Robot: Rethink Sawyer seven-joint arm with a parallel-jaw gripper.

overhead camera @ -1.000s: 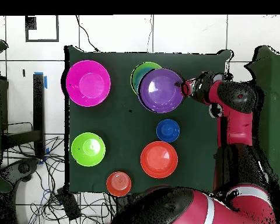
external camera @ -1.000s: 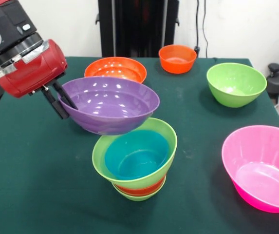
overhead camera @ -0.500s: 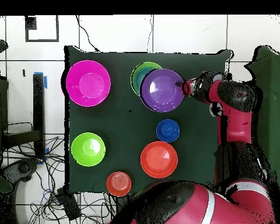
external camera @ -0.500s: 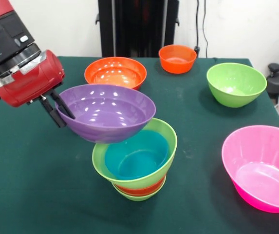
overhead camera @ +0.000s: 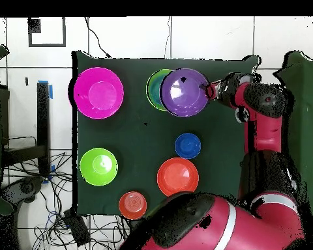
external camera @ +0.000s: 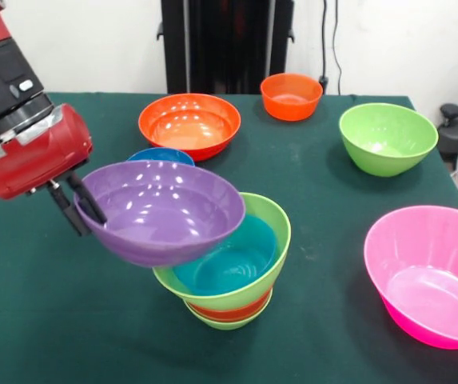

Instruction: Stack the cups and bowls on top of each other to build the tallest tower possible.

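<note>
Gripper (external camera: 78, 210) clamped on the rim of the purple bowl (external camera: 161, 212), one black finger inside the wall, the other outside. Bowl carried tilted, clear of the table, its far edge overlapping the near side of the tower (external camera: 227, 268). Seen from overhead as gripper (overhead camera: 209, 91) beside purple bowl (overhead camera: 184, 92), which hides most of the pile below it.

Tower made up of a small green base, an orange band, a wide lime green bowl and a teal bowl (external camera: 230, 254) nested inside, near the table's middle. Loose pieces all around: large orange bowl (external camera: 189, 122), small orange bowl (external camera: 291, 95), lime green bowl (external camera: 387, 138), pink bowl (external camera: 427, 272), small blue bowl (external camera: 158, 155) peeking out behind the purple one.

Probably light, stiff, thin-walled plastic, glossy and so likely slippery; best pinched at the rim, as here. Narrow footing under the pile, so easily toppled by a sideways nudge; likely needs levelling and centring before release.
</note>
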